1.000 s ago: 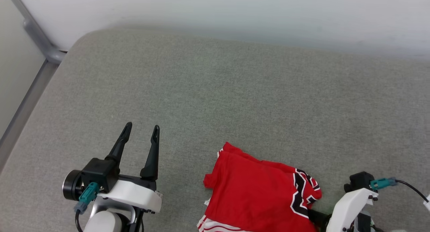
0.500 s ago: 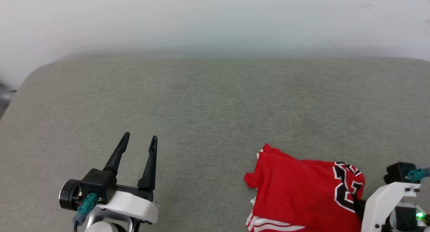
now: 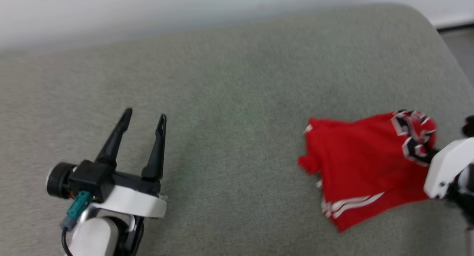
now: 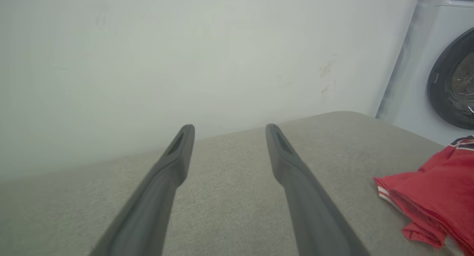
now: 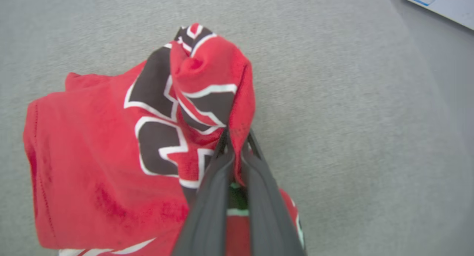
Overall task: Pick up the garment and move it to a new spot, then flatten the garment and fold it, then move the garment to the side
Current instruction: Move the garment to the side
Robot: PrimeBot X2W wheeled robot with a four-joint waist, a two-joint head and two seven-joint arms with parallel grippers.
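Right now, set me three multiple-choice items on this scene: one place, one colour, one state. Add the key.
1. Where is the garment? A) right side of the grey cushion B) left side C) on the floor
2. Its main colour? A) blue B) red C) green
3. The jaws of the right gripper are: A) wide open B) shut on the garment C) shut on nothing
Key: A, it lies right of the left gripper; B, red cloth with black numerals; B, cloth is pinched between the jaws.
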